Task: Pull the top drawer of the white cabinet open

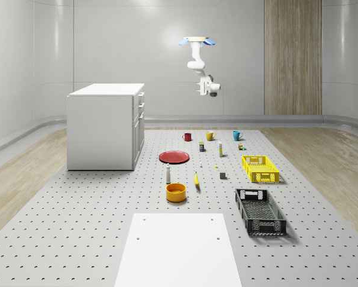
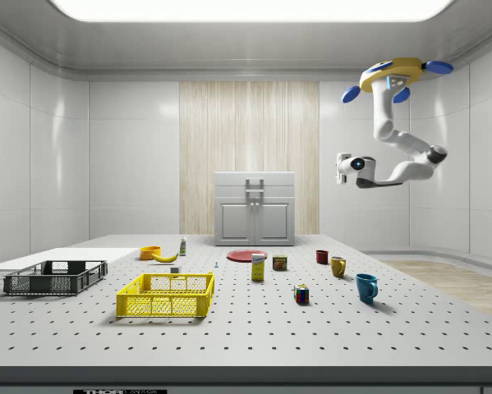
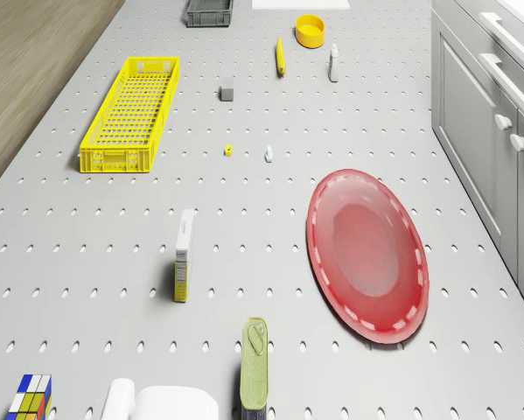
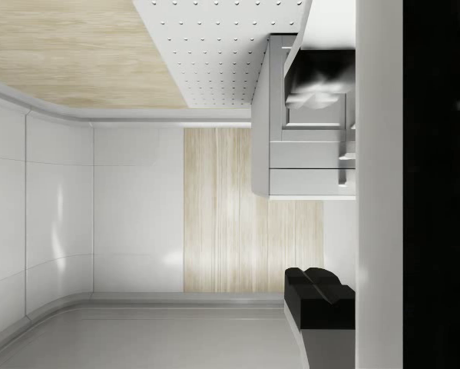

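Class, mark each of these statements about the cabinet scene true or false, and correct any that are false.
1. The drone hovers in the air, away from the white cabinet. True.
2. The top drawer is pulled out. False: it sits flush, closed.
3. The hand grips the drawer handle. False: it hangs in the air, apart from the cabinet.
4. A red plate lies on the floor in front of the cabinet. True.
5. The yellow crate holds a mug. False: it holds nothing.
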You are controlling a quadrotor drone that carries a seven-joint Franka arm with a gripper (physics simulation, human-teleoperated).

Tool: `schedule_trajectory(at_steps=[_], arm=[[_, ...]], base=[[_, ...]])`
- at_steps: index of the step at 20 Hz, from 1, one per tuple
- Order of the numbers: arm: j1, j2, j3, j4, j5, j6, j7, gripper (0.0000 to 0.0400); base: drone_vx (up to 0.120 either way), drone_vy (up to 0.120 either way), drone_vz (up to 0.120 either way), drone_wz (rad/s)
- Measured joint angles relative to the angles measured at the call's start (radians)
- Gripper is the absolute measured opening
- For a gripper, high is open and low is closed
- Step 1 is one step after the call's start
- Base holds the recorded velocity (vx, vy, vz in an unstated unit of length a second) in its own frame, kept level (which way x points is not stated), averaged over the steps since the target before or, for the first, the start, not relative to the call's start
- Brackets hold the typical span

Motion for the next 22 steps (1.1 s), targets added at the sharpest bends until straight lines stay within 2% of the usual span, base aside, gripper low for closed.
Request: schedule_trajectory(at_steps=[2, 22], arm=[[0.009, -0.008, -0.004, -0.001, -0.006, 0.008, 0.005, 0.0305], [0.088, -0.084, -0.035, -0.011, -0.063, 0.08, 0.052, 0.0305]], base=[[0.12, -0.04, 0.0, 0.0], [0.12, -0.12, 0.0, 0.0]])
